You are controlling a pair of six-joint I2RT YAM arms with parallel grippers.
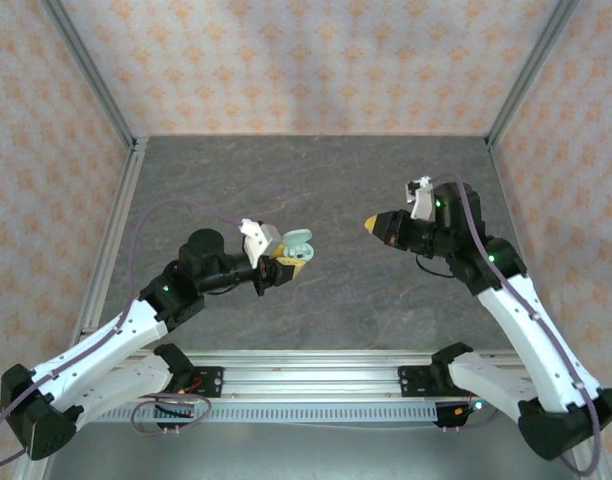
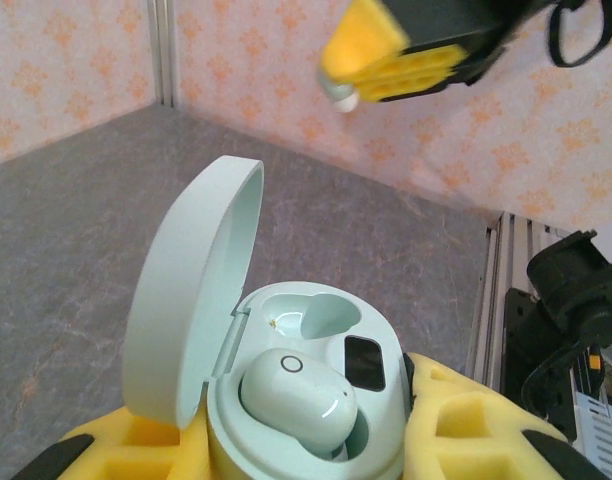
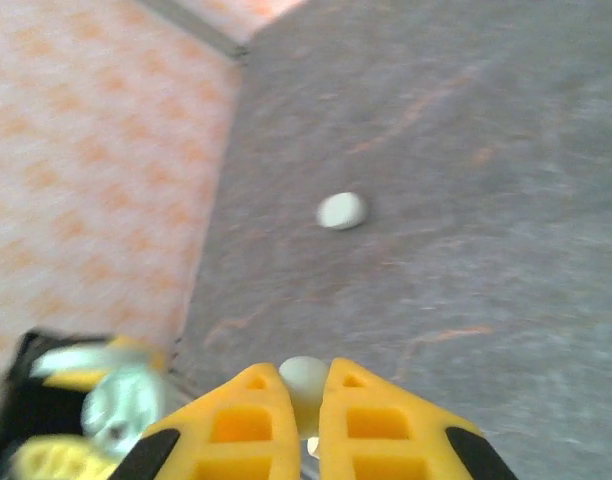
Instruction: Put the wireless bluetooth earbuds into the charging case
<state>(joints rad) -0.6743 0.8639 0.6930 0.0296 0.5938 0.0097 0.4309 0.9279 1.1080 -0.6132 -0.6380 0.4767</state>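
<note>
Roughly halfway by the looks: left hand [image 1: 282, 266] clamped on the open charging case [image 2: 186, 310], one earbud [image 2: 298, 397] seated inside, other slot [image 2: 311, 315] empty, right hand [image 3: 306, 400] pinching a second earbud [image 3: 304, 378] off to the case's right.

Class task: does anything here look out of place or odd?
One earbud lies loose on the table, apart from the open charging case held in the left gripper. One slot of the case is empty. Nothing looks damaged.

Three earbuds [image 3: 341, 210], one open charging case [image 2: 191, 300], two claws [image 3: 306, 378], two arms [image 1: 526, 310]
</note>
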